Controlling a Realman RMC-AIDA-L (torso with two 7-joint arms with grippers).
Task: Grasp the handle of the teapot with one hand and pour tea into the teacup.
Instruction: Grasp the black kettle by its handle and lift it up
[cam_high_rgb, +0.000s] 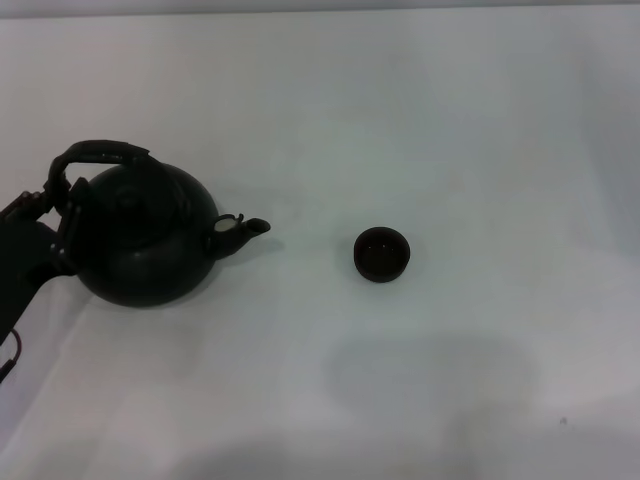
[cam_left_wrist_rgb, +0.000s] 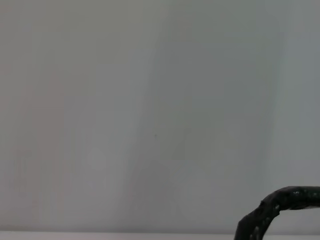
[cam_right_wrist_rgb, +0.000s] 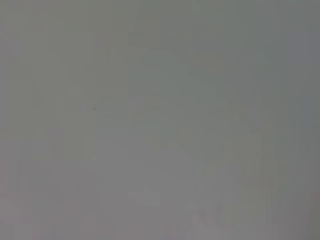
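The matte black teapot (cam_high_rgb: 145, 245) stands at the left of the white table, its dark-tipped spout (cam_high_rgb: 243, 228) pointing right toward the teacup. The arched handle (cam_high_rgb: 92, 155) leans to the left over the lid. My left gripper (cam_high_rgb: 55, 205) is at the teapot's left side and is closing on the left part of the handle. A short piece of the handle also shows in the left wrist view (cam_left_wrist_rgb: 280, 205). The tiny dark teacup (cam_high_rgb: 382, 253) stands upright near the middle of the table, well apart from the spout. My right gripper is out of view.
The white table (cam_high_rgb: 450, 120) fills the head view. The right wrist view shows only a plain grey surface. A faint shadow lies on the table in front of the teacup.
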